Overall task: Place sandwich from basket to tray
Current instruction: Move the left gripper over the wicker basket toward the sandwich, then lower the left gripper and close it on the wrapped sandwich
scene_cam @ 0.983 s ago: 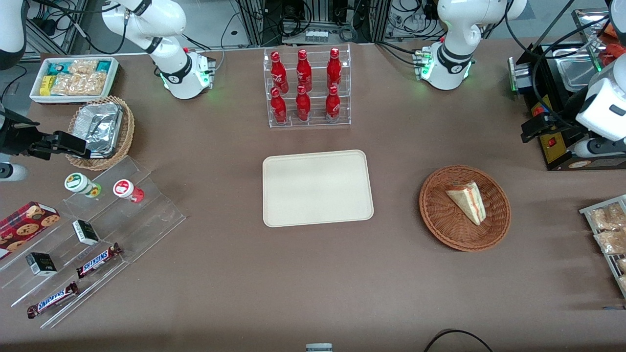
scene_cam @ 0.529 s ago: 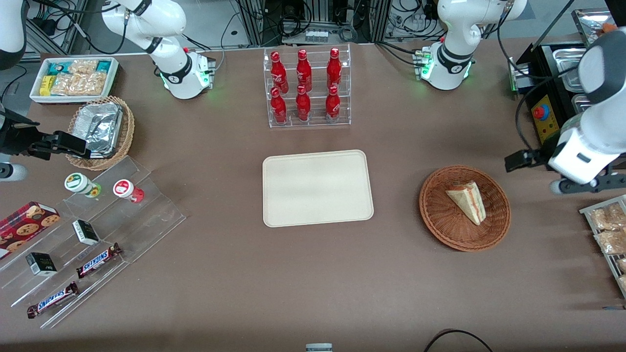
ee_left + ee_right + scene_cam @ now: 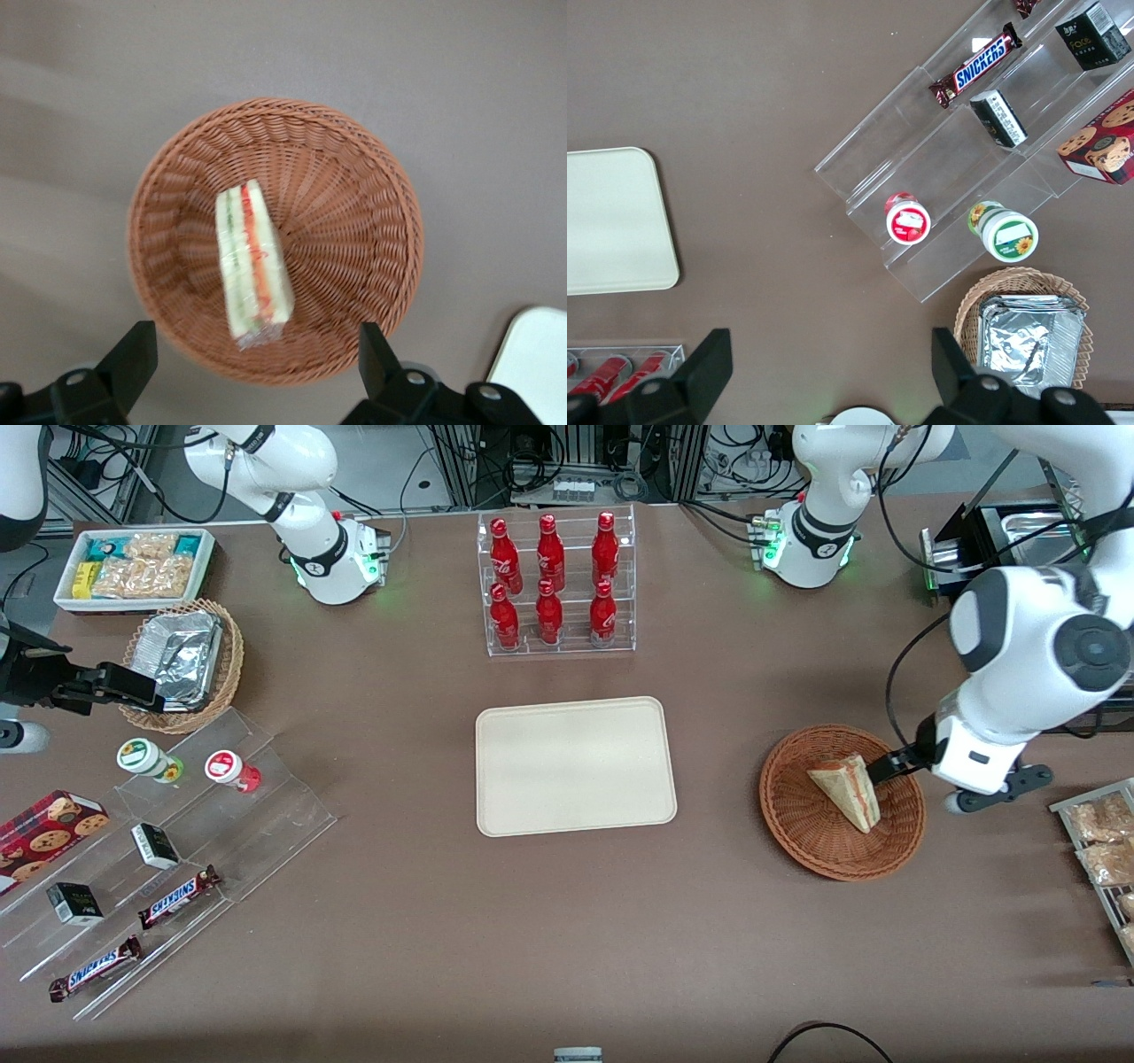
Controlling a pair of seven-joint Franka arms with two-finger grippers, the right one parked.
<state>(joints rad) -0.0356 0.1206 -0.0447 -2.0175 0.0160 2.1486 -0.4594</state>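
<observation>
The sandwich (image 3: 846,787), a pale triangular wedge with red-orange and green filling, lies in the reddish-brown wicker basket (image 3: 797,815) toward the working arm's end of the table. The cream tray (image 3: 574,765) sits mid-table with nothing on it. My gripper (image 3: 895,764) hangs above the basket's rim, beside the sandwich. In the left wrist view the sandwich (image 3: 253,261) and the basket (image 3: 354,221) lie below the gripper (image 3: 255,367), whose two dark fingers (image 3: 133,359) stand wide apart and open, holding nothing.
A clear rack of red bottles (image 3: 554,584) stands farther from the front camera than the tray. A wire rack of snack packets (image 3: 1103,841) lies beside the basket at the table's edge. Acrylic steps with snacks (image 3: 168,850) and a tan basket with foil (image 3: 182,660) lie toward the parked arm's end.
The left arm has swung in from the table's edge toward the basket, bringing the gripper over the basket rim. Sandwich, basket and tray have not moved.
</observation>
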